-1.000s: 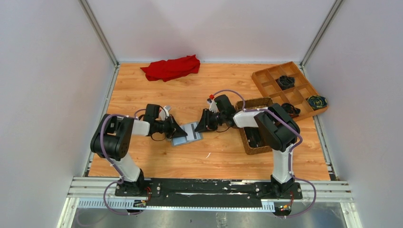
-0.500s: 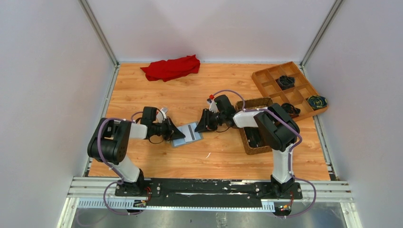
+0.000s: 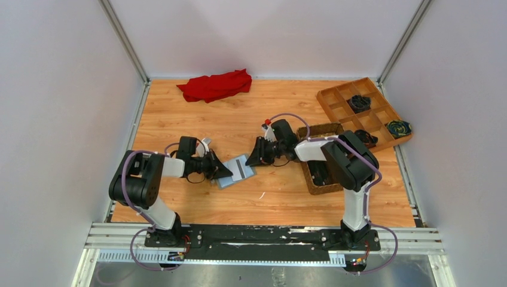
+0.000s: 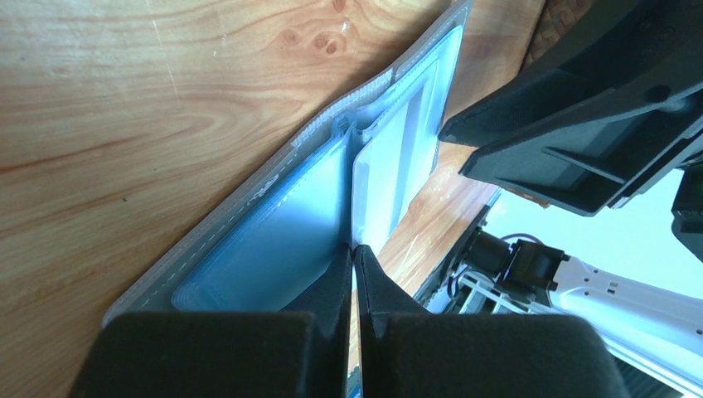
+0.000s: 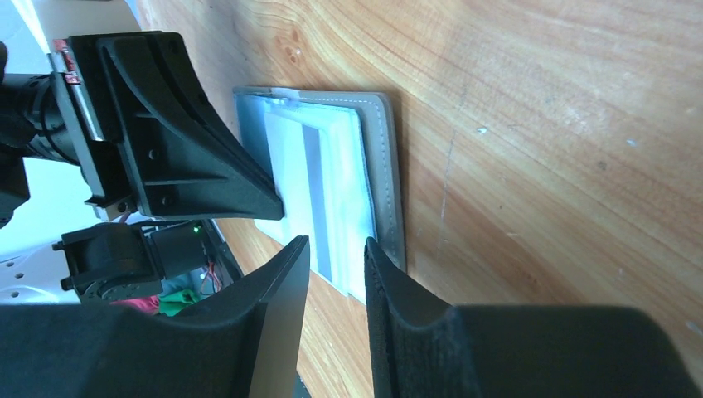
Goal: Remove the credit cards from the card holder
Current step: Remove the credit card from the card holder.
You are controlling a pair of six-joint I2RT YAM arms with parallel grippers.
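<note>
The grey card holder (image 3: pixel 244 167) lies open on the wood between my two grippers; its stitched grey edge (image 4: pixel 249 199) (image 5: pixel 384 166) frames a blue-grey inside. A pale credit card (image 4: pixel 394 166) (image 5: pixel 286 157) lies across that inside, and one of its edges runs straight into my left gripper (image 3: pixel 230 173) (image 4: pixel 355 249), which looks shut on it. My right gripper (image 3: pixel 250 161) (image 5: pixel 336 245) is low over the holder's right edge, jaws partly open with nothing between them. No tan-gold card shows.
A brown woven basket (image 3: pixel 317 128) sits under the right arm. A wooden divided tray (image 3: pixel 335 95) with dark items stands at the back right. A red cloth (image 3: pixel 215 85) lies at the back. White walls close in both sides.
My left gripper has drawn back a little to the left, still shut, and the darker stripe on the pale card still shows. The right gripper has not moved.
</note>
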